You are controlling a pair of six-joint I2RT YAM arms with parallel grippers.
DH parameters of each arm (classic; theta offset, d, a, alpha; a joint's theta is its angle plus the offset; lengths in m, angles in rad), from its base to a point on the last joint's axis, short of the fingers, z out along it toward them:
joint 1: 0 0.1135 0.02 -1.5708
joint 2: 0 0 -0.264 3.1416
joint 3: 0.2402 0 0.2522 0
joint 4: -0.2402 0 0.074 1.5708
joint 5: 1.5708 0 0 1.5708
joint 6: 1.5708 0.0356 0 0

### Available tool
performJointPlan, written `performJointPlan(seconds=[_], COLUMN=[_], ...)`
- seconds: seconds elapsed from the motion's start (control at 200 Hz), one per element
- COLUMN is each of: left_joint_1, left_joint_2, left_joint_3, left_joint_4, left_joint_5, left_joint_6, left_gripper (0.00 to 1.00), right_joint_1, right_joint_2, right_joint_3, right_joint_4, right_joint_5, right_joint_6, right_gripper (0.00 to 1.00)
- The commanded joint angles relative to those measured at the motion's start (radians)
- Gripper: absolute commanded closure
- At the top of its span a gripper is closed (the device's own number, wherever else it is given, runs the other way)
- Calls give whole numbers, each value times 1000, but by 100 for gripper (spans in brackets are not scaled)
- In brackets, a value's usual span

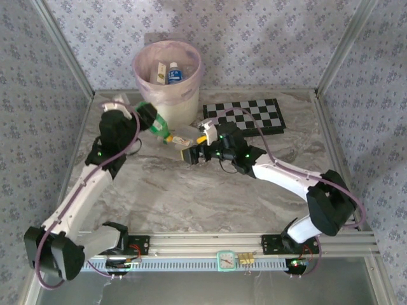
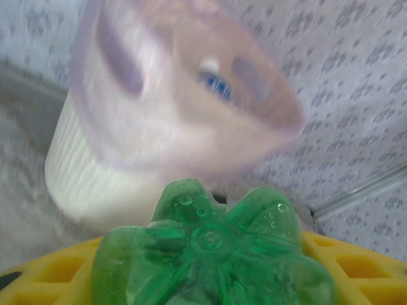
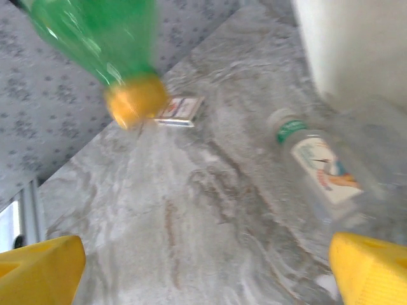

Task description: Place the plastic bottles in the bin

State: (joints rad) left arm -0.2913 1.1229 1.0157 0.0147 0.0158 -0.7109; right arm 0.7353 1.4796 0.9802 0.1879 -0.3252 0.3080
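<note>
Three plastic bottles can be counted. One green bottle (image 2: 213, 254) with a yellow cap is clamped in the left gripper (image 1: 150, 118). One clear bottle (image 3: 321, 168) lies on the table just ahead of the right gripper (image 1: 196, 147), whose fingers are spread. One white-capped bottle (image 1: 175, 74) sits in the bin (image 1: 191, 95), beyond the left gripper. There is one bin, one chessboard (image 1: 248, 114) beyond the right gripper, and one small flat carton (image 3: 180, 109) ahead of it. A pale item beside the binned bottle is too unclear to class.

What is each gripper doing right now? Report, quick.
Left gripper: closed on the green bottle.
Right gripper: open, holding nothing; a clear bottle lies ahead of it.
</note>
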Motion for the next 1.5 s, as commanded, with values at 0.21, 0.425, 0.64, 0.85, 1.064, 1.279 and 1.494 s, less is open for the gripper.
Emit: performJointPlan(seconds=[0.21, 0.425, 0.64, 0.85, 1.064, 1.279, 1.494], left_joint_1=[57, 70, 80, 75, 75, 76, 67], left_joint_2=[412, 698, 957, 1152, 1179, 1117, 982], left_joint_3=[621, 972, 1308, 1596, 1612, 1615, 1500], left_joint_4=[-44, -99, -222, -390, -423, -474, -535], left_joint_5=[244, 201, 196, 256, 270, 248, 226], left_joint_6=[153, 184, 153, 103, 93, 144, 202], left_gripper=[46, 46, 46, 43, 20, 0, 0], right_joint_1=[-45, -67, -77, -89, -90, -90, -90], right_joint_2=[-168, -261, -346, -382, -378, -371, -330], right_joint_3=[-126, -174, -226, -251, -259, -259, -253], right_joint_4=[-48, -110, -141, -144, -126, -114, -96], right_joint_5=[170, 205, 241, 255, 242, 245, 239], right_joint_6=[3, -4, -3, 6, 16, 19, 17], right_gripper=[0, 0, 0, 0, 0, 0, 0])
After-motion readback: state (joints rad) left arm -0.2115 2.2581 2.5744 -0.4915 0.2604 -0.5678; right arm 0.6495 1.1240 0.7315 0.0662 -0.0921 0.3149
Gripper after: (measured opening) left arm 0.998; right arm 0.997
